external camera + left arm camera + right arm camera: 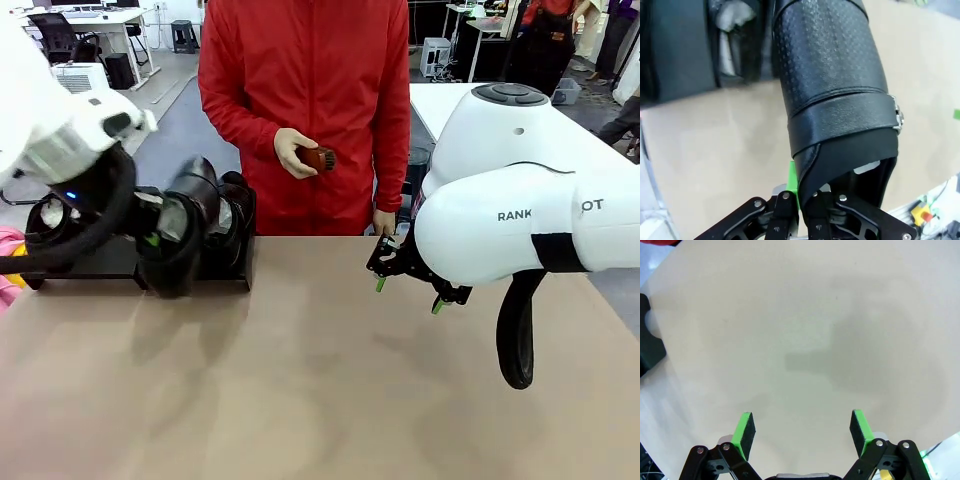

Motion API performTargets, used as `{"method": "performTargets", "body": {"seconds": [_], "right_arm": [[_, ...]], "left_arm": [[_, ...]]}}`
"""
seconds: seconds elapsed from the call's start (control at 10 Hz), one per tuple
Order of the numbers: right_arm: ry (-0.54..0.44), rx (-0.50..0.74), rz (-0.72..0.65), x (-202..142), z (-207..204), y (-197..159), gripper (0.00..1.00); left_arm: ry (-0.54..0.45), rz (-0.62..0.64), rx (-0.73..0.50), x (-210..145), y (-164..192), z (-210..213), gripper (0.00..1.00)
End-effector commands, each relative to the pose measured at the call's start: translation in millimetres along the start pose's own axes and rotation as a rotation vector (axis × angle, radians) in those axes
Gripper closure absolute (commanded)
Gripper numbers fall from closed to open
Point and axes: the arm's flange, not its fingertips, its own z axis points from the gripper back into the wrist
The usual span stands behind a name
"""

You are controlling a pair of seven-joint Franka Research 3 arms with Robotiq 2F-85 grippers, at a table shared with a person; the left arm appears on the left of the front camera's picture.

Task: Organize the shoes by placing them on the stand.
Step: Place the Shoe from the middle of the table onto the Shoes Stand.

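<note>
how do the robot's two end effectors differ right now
The left end effector is shut on a black shoe, pinching its edge; the right end effector is open and holds nothing. The left is by the stand; the right hovers over bare table. Both have green pads.

Item: the shoe pinched in my left gripper — black leather, its upper stamped with a fine pebbled dot pattern, crossed by a smooth black strap with a small silver buckle. Stuffing of the shoe on the stand: white paper. Stand: matte black. Table: pale beige, plain. My right gripper: black linkage, bright green pads (my left pad shows the same green). My arms: white shells, black lettering. Person's jacket: red. Brush in their hand: reddish brown.
</note>
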Motion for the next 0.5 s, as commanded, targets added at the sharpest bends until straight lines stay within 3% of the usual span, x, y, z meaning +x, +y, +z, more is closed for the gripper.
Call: {"method": "performTargets", "body": {"seconds": [0.0, 0.2, 0.4], "right_arm": [[-0.004, 0.002, 0.014, -0.2, 2.0, -0.4, 0.0], [-0.004, 0.002, 0.014, -0.2, 2.0, -0.4, 0.0], [-0.004, 0.002, 0.014, -0.2, 2.0, -0.4, 0.0]], "left_arm": [[-0.111, -0.01, 0.054, 8.2, 33.2, 27.8, 1.0], [-0.191, -0.01, 0.129, 24.4, 68.0, 26.5, 1.0], [-0.128, -0.001, 0.177, 46.1, 101.5, -11.8, 1.0]]}}
